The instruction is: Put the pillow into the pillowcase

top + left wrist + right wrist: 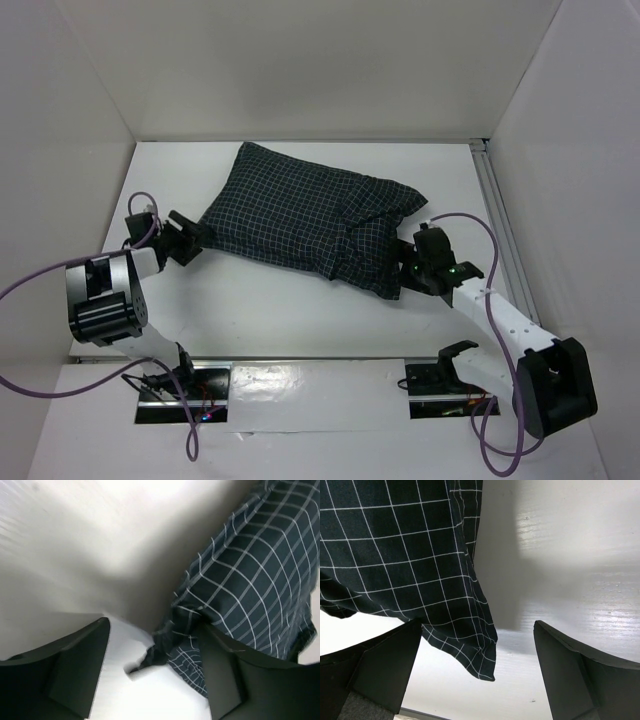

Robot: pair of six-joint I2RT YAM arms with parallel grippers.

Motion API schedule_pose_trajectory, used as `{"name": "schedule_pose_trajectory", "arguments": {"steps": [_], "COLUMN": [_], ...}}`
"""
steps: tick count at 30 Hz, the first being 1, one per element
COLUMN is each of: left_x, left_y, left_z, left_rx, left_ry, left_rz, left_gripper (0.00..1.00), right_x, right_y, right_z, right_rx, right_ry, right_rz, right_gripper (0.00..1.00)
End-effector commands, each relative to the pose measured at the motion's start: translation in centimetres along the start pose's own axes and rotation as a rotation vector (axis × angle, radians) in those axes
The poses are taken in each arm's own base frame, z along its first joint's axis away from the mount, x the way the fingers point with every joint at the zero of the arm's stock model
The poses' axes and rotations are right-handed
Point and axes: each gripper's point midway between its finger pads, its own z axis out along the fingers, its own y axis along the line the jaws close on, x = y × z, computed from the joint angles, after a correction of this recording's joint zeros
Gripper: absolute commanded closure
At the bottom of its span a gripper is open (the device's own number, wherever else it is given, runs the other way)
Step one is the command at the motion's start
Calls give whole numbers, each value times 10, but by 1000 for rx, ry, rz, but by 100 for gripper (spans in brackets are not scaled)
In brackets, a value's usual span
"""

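The dark checked pillowcase lies plump and slanted across the middle of the white table. The cream pillow is hidden; no part of it shows. My left gripper is open at the case's left corner, and in the left wrist view a corner of the pillowcase lies between the fingers, by the right one. My right gripper is open at the case's right end. In the right wrist view a loose corner of the pillowcase hangs between the spread fingers, closer to the left one.
White walls enclose the table on three sides. A metal rail runs along the right edge. Purple cables loop from both arms. The arm bases sit at the near edge.
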Motion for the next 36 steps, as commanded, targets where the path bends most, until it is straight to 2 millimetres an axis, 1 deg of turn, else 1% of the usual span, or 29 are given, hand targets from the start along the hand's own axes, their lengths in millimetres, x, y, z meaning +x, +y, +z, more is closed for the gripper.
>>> {"name": "schedule_pose_trajectory", "arguments": {"steps": [1, 2, 3, 5, 6, 7, 8, 10, 13, 14, 15, 16, 18, 21, 22, 23, 24, 25, 26, 27, 28, 29, 30, 31, 32, 33, 34, 35, 36], "left_x": [1, -1, -1, -1, -1, -1, -1, -1, -7, -9, -7, -8, -13, -14, -14, -16, -18, -20, -22, -32, -40, -42, -51, -60, -67, -69, -79, -86, -89], "left_y": [-17, -19, -19, -20, -23, -23, -24, -26, -34, -37, -36, -40, -45, -51, -52, -58, -62, -63, -69, -77, -89, -94, -111, -117, -129, -131, -146, -149, -156], "left_z": [-2, -2, -2, -2, -4, -4, -5, -7, -11, -13, -13, -18, -21, -28, -30, -35, -37, -42, -46, -53, -67, -75, -87, -97, -114, -122, -137, -148, -162], "left_rx": [142, 152, 152, 152, 165, 165, 165, 167, 178, 186, 179, 188, 192, 200, 199, 212, 219, 220, 225, 236, 265, 271, 296, 304, 328, 314, 338, 343, 360], "left_ry": [-10, -19, -19, -18, -16, -16, -15, -17, -28, -36, -29, -38, -55, -63, -62, -75, -83, -77, -82, -106, -136, -137, -163, -189, -219, -218, -244, -264, -280], "left_rz": [38, 35, 35, 25, 30, 30, 19, 21, 30, 36, 31, 38, 45, 52, 51, 62, 76, 70, 74, 91, 108, 98, 120, 114, 130, 116, 136, 134, 122], "left_gripper": [20, 24, 38, 52, 67, 79, 88, 100, 100, 100, 100, 100, 100, 100, 100, 100, 100, 100, 100, 100, 100, 100, 100, 100, 100, 100, 100, 100, 100], "right_x": [-14, -14, -13, -11, -11, -11, -7, -1, 9, 10, 6, 10, 8, -3, -15, -41, -55, -75, -86, -114, -131, -138, -150, -171, -176, -183, -198, -204, -201], "right_y": [9, 9, 11, 12, 12, 12, 9, 5, 0, 3, 6, 5, 9, 19, 24, 22, 22, 20, 19, 30, 30, 31, 31, 40, 37, 38, 42, 43, 39], "right_z": [-5, -5, -6, -5, -5, -5, -3, -2, 1, 3, 4, 7, 10, 15, 13, 10, 4, -7, -16, -35, -51, -62, -72, -97, -107, -119, -139, -151, -156], "right_rx": [-41, -41, -48, -59, -59, -59, -53, -41, -32, -49, -61, -64, -80, -128, -153, -100, -74, -56, -40, -55, -55, -48, -35, -52, -36, -29, -20, -13, 13], "right_ry": [-45, -45, -40, -34, -34, -34, -25, -8, 21, 31, 15, 30, 25, -26, -75, -166, -208, -261, -285, -356, -403, -415, -442, -508, -522, -550, -603, -627, -611], "right_rz": [-11, -11, -11, -12, -12, -12, -11, -10, -9, -9, -10, -10, -11, 9, -8, -13, -21, -21, -51, -57, -46, -52, -41, -33, -24, -6, 5, 22, 35], "right_gripper": [0, 0, 0, 0, 0, 0, 0, 0, 0, 0, 0, 1, 9, 46, 69, 100, 100, 100, 100, 100, 100, 100, 100, 100, 100, 100, 100, 100, 100]}}
